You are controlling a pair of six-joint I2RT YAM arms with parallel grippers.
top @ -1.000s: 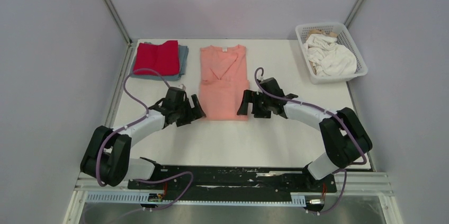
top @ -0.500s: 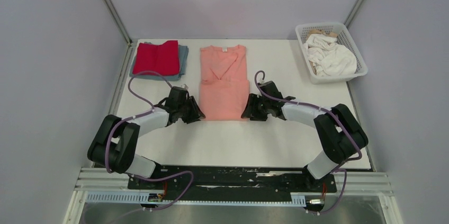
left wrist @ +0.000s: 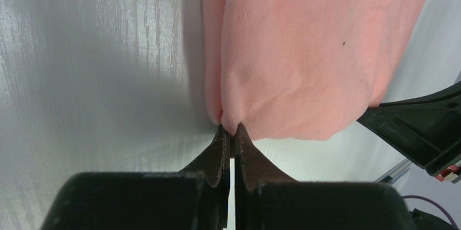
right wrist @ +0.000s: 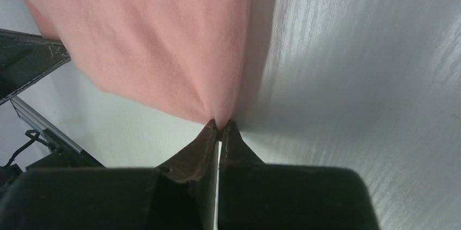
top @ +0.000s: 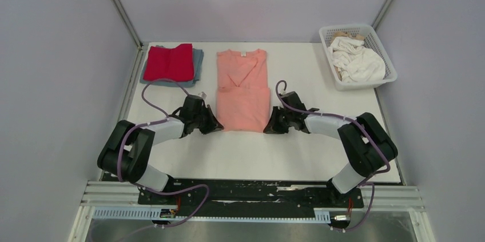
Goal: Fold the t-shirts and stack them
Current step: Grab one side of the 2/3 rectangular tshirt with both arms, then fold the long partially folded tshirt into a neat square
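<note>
**Pinching hem corners for the lengthwise fold**

Salmon-pink t-shirt (top: pixel 243 90) lies central on the table (top: pixel 320 156), sides folded in. Left gripper (left wrist: pixel 231 130) and right gripper (right wrist: pixel 219 126) are each closed on a near hem corner. Next, I judge: lift both evenly and carry the hem toward the collar. How many layers each pinch holds is unclear (wrist views too close).

A matte white surface (top: pixel 246 156) sits enclosed by plain pale lilac-grey walls (top: pixel 51 53) on three sides (slim metal posts (top: pixel 118 6) mark the two far corners), evenly lit, with a slotted aluminium rail (top: pixel 257 215) running along its near edge.
</note>
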